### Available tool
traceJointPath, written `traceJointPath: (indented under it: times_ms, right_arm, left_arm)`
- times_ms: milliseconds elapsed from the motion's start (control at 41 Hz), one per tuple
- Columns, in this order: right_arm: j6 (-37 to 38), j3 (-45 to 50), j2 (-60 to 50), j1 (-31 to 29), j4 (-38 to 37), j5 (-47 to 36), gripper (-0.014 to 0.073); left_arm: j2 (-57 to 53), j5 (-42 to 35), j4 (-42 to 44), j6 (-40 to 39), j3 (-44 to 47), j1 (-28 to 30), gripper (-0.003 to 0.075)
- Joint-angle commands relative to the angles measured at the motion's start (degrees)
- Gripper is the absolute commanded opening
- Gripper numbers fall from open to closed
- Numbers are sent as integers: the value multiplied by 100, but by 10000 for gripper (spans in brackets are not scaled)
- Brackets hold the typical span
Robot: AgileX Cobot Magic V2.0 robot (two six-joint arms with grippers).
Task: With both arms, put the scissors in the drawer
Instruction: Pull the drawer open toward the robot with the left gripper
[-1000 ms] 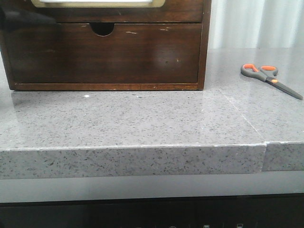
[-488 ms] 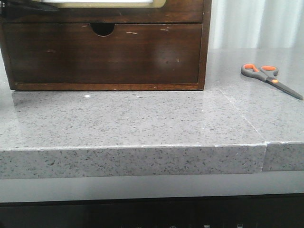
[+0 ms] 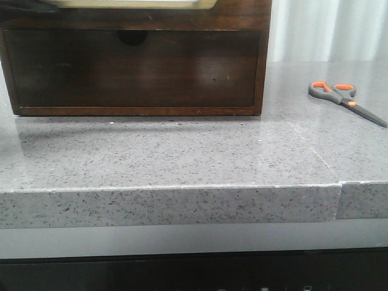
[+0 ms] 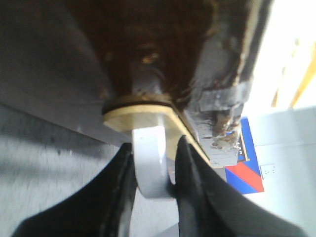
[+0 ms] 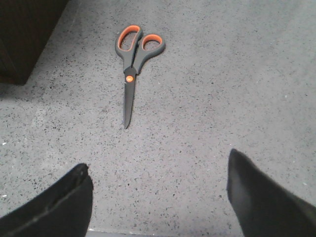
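Note:
The scissors lie flat on the grey counter, to the right of the cabinet. They also show in the right wrist view, handles away from the fingers. My right gripper is open and empty, well short of the blade tip. The drawer, with its cream-rimmed panel, stands out over the lower front. In the left wrist view its dark wood carries a cream plate and a pale ring handle. My left gripper is shut on this ring. The left arm is a dark shape at the top left.
The plain lower drawer front with its finger notch lies in shadow. The counter's front edge has a seam at the right. A white curtain hangs behind. The cabinet's corner stands beside the scissors.
The upper drawer has come forward, held by my left gripper. It now overhangs the lower front and throws a shadow on it and on the counter. The scissors have not moved.

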Motion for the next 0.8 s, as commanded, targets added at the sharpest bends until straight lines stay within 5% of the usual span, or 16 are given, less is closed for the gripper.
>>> traceJointPath:
  times_ms: [0,561,780]
  right_arm:
    - [3,-179,42,-45,-80,-405,582]
    - [3,-179,42,-45,-80,-405,582]
    - [3,-179,42,-45,-80,-400,582]
  left_arm:
    - [-740,1056,-185,254,209,-125,115]
    - [-2424,341,299,171,1335,-125,138]
    - [-2424,63,445,171,1335,-125,496]
